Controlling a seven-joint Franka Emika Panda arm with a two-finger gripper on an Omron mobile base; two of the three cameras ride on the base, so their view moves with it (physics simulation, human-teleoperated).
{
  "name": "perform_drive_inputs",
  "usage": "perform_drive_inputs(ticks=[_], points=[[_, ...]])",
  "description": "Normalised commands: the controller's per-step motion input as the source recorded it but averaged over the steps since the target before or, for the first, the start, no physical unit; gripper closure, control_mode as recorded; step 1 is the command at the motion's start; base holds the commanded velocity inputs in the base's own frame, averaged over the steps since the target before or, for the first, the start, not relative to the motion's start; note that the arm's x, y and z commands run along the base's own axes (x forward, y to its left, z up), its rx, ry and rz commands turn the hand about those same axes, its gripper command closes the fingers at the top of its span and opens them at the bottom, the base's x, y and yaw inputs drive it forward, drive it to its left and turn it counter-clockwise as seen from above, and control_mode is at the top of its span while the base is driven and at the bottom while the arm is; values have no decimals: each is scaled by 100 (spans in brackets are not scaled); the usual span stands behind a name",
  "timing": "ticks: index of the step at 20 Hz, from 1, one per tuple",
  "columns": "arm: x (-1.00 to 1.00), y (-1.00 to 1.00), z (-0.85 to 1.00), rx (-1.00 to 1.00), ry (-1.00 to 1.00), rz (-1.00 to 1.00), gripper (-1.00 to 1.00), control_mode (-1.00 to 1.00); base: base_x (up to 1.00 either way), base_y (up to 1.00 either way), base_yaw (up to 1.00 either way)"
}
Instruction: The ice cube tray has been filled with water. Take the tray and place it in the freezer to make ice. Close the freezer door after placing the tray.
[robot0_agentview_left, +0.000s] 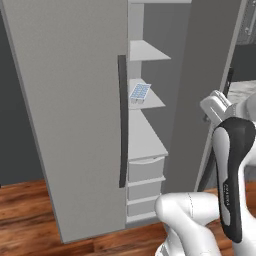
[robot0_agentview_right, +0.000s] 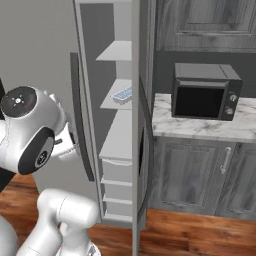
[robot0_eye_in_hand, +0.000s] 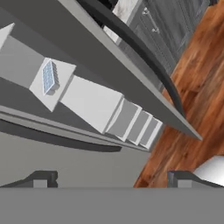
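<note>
Ice cube tray (robot0_agentview_left: 140, 93) w/ water (robot0_eye_in_hand: 48, 77) sits flat on a middle freezer (robot0_agentview_left: 75, 125) shelf (robot0_agentview_left: 150, 100), above the stacked drawers (robot0_agentview_left: 145, 170); placing looks done. Tool (robot0_eye_in_hand: 111, 178) is wide, empty, back outside the cabinet. Step in hand: shut the door (robot0_agentview_right: 142, 125). To do it well: press flat on the outer face near the free edge, not the handle (robot0_eye_in_hand: 144, 57); slow arc, push till flush.
</note>
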Motion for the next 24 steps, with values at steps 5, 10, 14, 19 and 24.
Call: perform_drive_inputs(ticks=[5, 10, 14, 19, 24], points=[[-62, -12, 8, -4, -9, 0, -100, -100, 0, 0, 0], [-54, -48, 10, 0, -4, 0, -100, -100, 0, 0, 0], [-29, -60, 13, 0, 0, 0, -100, -100, 0, 0, 0], [-18, -74, 1, 2, 0, 0, -100, -100, 0, 0, 0], [3, -84, -2, 7, 0, 3, -100, -100, 0, 0, 0]])
